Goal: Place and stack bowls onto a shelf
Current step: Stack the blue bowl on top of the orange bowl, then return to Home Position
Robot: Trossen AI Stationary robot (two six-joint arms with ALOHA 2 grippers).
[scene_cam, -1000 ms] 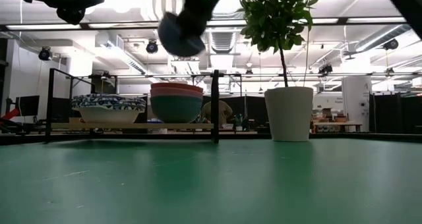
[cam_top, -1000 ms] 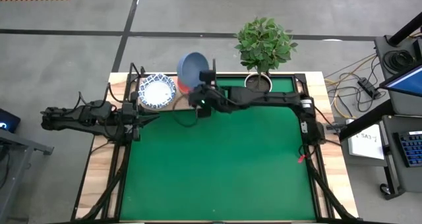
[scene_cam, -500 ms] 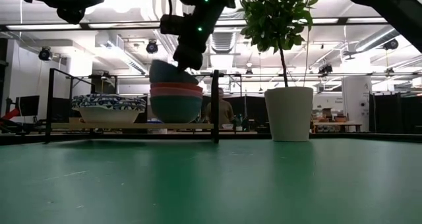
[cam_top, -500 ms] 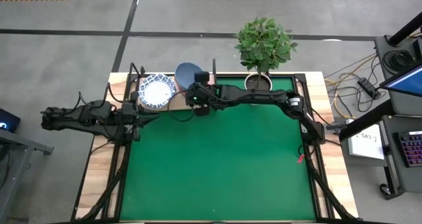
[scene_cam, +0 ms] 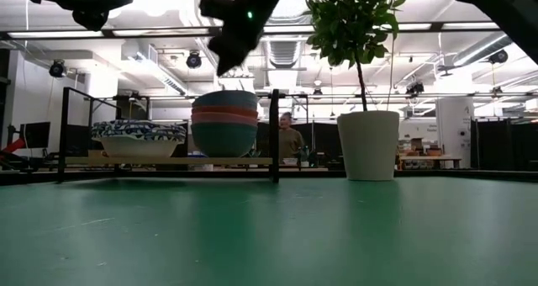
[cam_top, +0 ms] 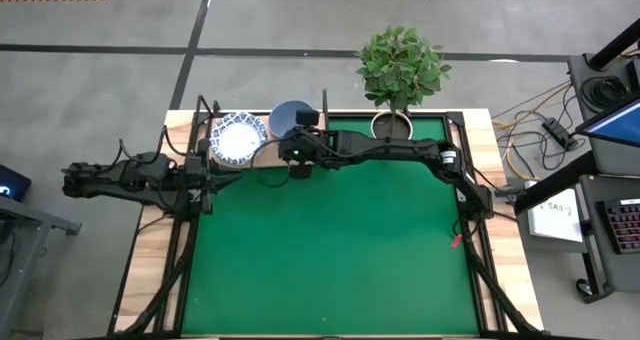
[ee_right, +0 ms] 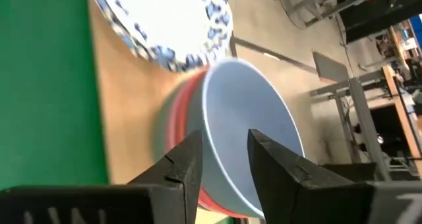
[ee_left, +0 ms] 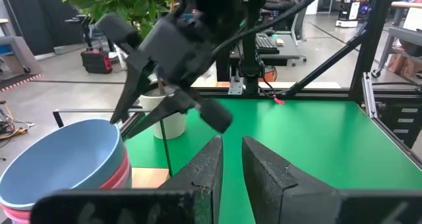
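The grey-blue bowl [cam_top: 292, 116] sits level on top of a stack of pink or red bowls and a green bowl [scene_cam: 224, 138] on the wooden shelf [scene_cam: 168, 161]. It also shows in the left wrist view [ee_left: 59, 159] and the right wrist view [ee_right: 247, 128]. The white bowls with blue patterned rims [cam_top: 238, 138] are stacked beside it on the shelf. My right gripper [scene_cam: 232, 50] hangs open just above the stack, clear of it. My left gripper [ee_left: 231, 159] waits by the table's left edge, empty, with a narrow gap between its fingers.
A potted plant in a white pot [scene_cam: 368, 145] stands right of the shelf at the back. A black shelf upright [scene_cam: 274, 135] rises beside the stack. The green mat [cam_top: 330, 250] spreads toward the near edge. A person [scene_cam: 290, 140] shows beyond the table.
My right gripper has come down toward the shelf with the grey-blue bowl, which was tilted and lifted high. It has set the bowl on the coloured stack and let go. The bowl now sits level on the stack.
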